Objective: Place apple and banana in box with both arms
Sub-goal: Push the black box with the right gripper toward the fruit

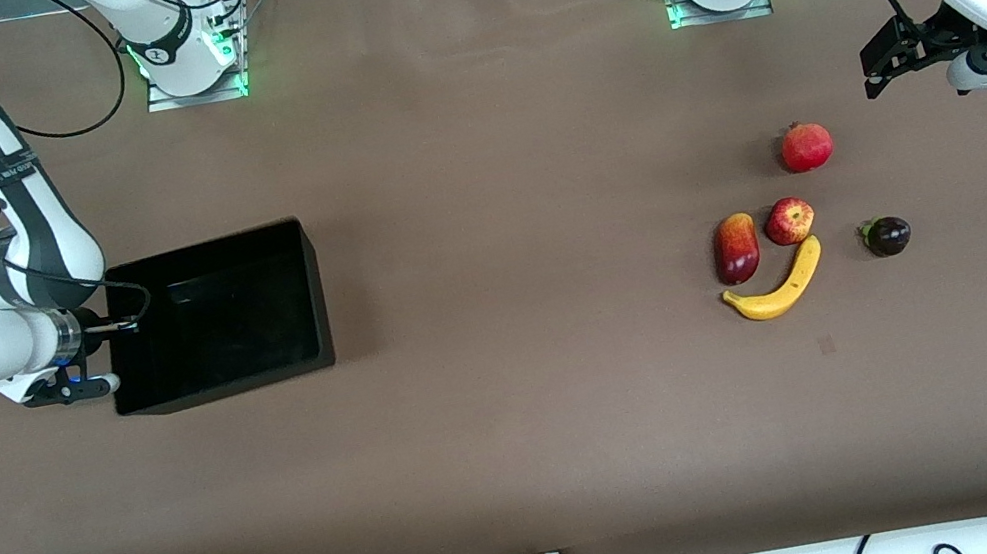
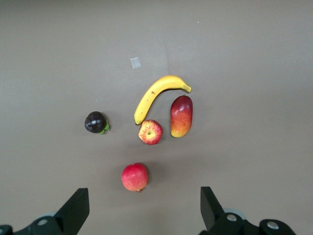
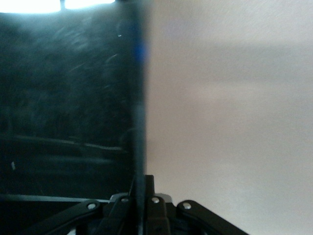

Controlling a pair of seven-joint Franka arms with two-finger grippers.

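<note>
Front view, as I see it from my remote station: my right claw [image 1: 107, 360] is clamped shut on the wall of the black box [image 1: 284, 243], at the right arm's end of the worktop [image 1: 521, 434]. My left claw [image 2: 142, 215] hangs wide open and empty over the worktop near a pomegranate [image 1: 807, 147]. Nearer the camera lies the apple [image 1: 789, 221], touching the banana [image 1: 782, 287], a mango [image 1: 736, 248] just beside both, a dark fruit [image 1: 888, 236] apart.
</note>
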